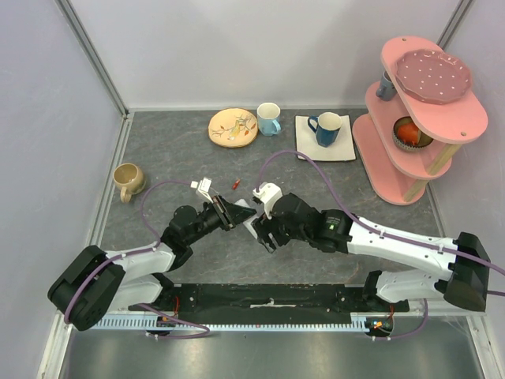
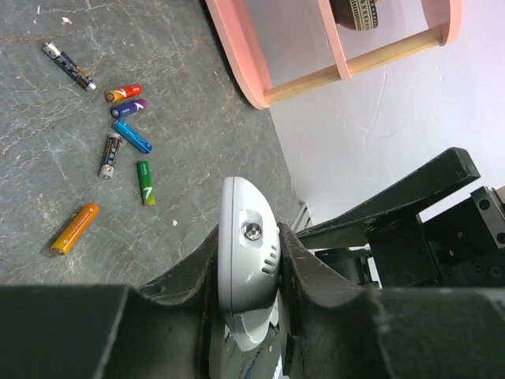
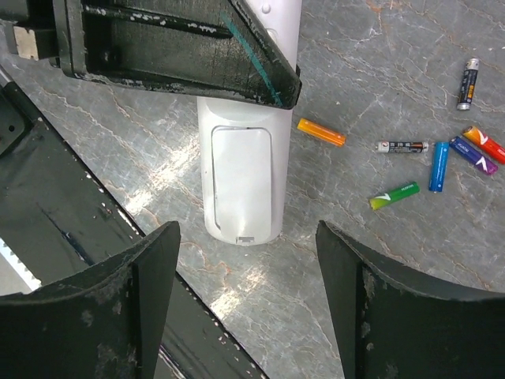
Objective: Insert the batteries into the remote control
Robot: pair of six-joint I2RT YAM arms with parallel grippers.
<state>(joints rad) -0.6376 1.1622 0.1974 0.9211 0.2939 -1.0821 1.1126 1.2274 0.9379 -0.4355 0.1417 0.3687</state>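
The remote control (image 3: pixel 241 110) is clamped by the left gripper (image 2: pixel 249 272); the right gripper (image 3: pixel 246 245) is spread open. If the lid (image 3: pixel 241 181) is pushed hard, the remote could be knocked loose.

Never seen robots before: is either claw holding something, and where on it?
The left gripper clamps the remote control by its front and back, away from the battery cover. The right gripper is open, empty.
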